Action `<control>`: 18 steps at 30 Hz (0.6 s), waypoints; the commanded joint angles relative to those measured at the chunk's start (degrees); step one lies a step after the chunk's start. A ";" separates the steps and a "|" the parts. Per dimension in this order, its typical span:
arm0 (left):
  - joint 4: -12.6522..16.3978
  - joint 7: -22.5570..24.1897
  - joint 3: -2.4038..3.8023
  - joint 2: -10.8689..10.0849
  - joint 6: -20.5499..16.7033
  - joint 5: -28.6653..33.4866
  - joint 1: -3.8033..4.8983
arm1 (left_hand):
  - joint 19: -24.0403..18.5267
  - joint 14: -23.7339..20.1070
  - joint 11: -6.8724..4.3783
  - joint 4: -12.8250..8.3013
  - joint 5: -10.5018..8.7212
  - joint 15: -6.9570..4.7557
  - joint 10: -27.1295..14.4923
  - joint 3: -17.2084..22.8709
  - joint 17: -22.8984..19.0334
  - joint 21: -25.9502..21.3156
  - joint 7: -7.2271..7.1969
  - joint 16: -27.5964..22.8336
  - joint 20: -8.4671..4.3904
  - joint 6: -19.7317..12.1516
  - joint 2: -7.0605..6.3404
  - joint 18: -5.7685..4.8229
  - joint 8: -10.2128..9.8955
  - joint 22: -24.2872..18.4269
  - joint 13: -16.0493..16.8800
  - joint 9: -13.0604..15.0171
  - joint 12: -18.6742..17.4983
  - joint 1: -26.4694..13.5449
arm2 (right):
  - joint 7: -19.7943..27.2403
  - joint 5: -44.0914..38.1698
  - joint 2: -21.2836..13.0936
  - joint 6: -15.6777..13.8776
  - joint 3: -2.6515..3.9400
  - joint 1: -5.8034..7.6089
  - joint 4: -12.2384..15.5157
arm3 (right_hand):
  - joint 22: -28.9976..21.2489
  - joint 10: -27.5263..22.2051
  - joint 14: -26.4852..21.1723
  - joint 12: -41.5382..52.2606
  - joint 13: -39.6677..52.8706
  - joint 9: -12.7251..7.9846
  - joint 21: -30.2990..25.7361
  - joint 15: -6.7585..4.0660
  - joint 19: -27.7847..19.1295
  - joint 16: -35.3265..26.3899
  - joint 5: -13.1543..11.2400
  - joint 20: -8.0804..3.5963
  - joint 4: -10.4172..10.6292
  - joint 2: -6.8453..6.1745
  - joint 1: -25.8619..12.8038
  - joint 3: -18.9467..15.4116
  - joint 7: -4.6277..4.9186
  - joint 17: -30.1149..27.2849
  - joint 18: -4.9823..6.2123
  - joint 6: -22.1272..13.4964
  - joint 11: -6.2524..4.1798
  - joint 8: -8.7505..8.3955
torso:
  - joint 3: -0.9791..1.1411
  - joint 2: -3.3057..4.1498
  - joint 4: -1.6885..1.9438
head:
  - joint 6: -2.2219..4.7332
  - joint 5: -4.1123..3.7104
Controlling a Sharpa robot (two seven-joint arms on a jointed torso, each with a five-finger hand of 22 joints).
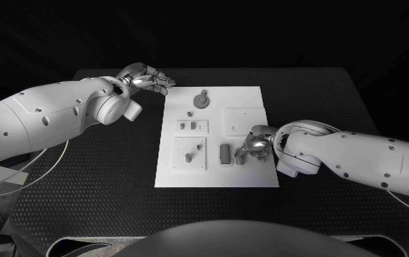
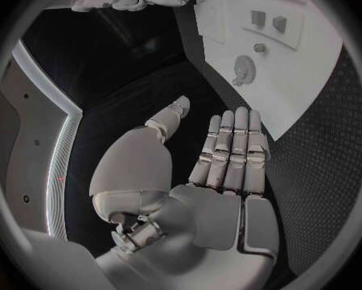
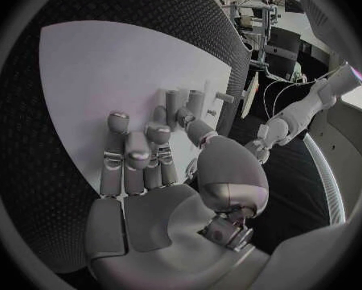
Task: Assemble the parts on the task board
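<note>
**Right hand at the slab, left hand parked off the board**

The task board point(image 1: 243, 100) lies in the middle of the table point(image 1: 102, 198), long axis running twelve to six in the head view. The right hand point(image 1: 254, 143) sits over the board's lower right quarter, at about five o'clock from the board's centre. Its fingers are partly curled and point toward nine o'clock, their tips at or just beside a dark upright slab point(image 1: 225, 153). Whether they grip the slab or only touch it I cannot tell; the right wrist view shows the right hand's fingers point(image 3: 141, 154) bent down onto the white plate with small pegs point(image 3: 181, 100) just beyond them, but no clear pinch.

The slab's long axis runs twelve to six, parallel to the board's long edge, so it lies crosswise to the fingers reaching in from three o'clock. That is the relation I judge the coming move turns on.

The left hand point(image 1: 146, 78) hangs off the board, beyond its corner at about ten o'clock, fingers apart and holding nothing. The round disc part point(image 1: 202, 100) lies nearest it, toward four o'clock. The right hand is by far the nearer to the slab.
</note>
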 commanded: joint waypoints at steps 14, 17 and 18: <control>0.13 0.18 0.02 0.04 0.74 -0.25 0.05 | -0.38 0.16 -0.07 0.32 -0.11 0.00 -0.36 -0.19 0.15 0.10 -0.23 -0.41 0.10 0.03 0.54 -0.40 0.27 -0.09 -0.09 -0.08 0.04 -0.07 | 1.42 1.01 0.38 0.13 -0.10 -0.24 0.06 | 0.65 0.31 0.21 -0.04 -0.25 -0.36 -0.09 -0.62 0.86 -0.27 0.24 -0.06 1.86 -2.50 -2.46 -0.30 0.26 -0.33 0.75 -0.18 -0.03 0.03 | -0.04 0.01 -0.01 | 0.00 -0.13; 0.02 0.11 0.02 -0.06 0.73 -0.35 0.05 | -0.39 0.16 -0.06 0.33 -0.13 0.00 -0.36 -0.22 0.18 0.10 -0.22 -0.43 0.11 0.02 0.49 -0.40 0.27 -0.09 -0.09 -0.09 0.04 -0.10 | 1.44 1.01 0.38 0.28 -0.10 -0.24 0.10 | 0.59 0.29 0.24 -0.07 -0.30 -0.46 -0.24 -0.64 0.98 -0.34 0.26 -0.08 3.01 -4.21 -3.84 -0.18 0.29 -0.36 0.75 -0.24 -0.02 0.00 | 0.01 0.02 -0.03 | 0.00 -0.11; 0.01 0.12 0.02 -0.07 0.72 -0.35 0.05 | -0.39 0.16 -0.06 0.33 -0.13 0.00 -0.36 -0.23 0.18 0.10 -0.22 -0.43 0.11 0.02 0.49 -0.40 0.27 -0.09 -0.09 -0.09 0.04 -0.11 | 1.47 1.01 0.37 0.29 -0.11 -0.24 0.11 | 0.58 0.27 0.24 -0.08 -0.31 -0.48 -0.28 -0.64 1.01 -0.36 0.26 -0.08 3.37 -4.81 -4.27 -0.20 0.30 -0.36 0.75 -0.27 0.00 -0.02 | 0.01 0.01 -0.03 | 0.00 -0.09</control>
